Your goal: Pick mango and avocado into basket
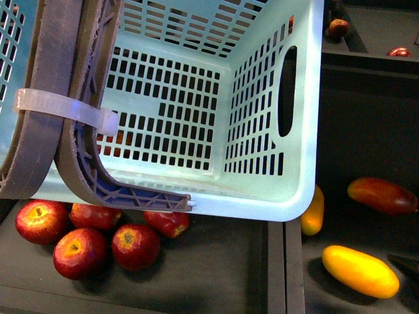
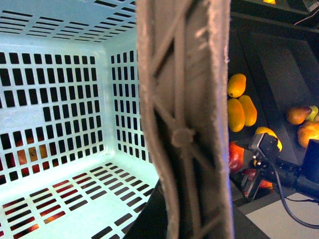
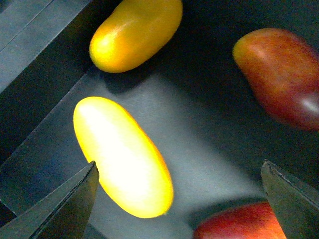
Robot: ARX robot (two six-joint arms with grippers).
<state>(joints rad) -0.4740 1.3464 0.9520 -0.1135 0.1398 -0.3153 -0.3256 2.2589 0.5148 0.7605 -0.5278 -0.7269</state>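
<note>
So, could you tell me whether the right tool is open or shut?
Open: the right tool has its fingers wide apart, the mango ungripped.

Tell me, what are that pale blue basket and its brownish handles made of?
The basket looks like moulded plastic, smooth and slightly glossy, with regular slots. Its handles seem a rougher, matte plastic with moulded ribbing, though that's uncertain.

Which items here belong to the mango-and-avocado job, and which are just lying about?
Job: basket; yellow mango; right gripper, open near it. No avocado visible.
Lying about: red apples; red-orange mango; second yellow mango.
</note>
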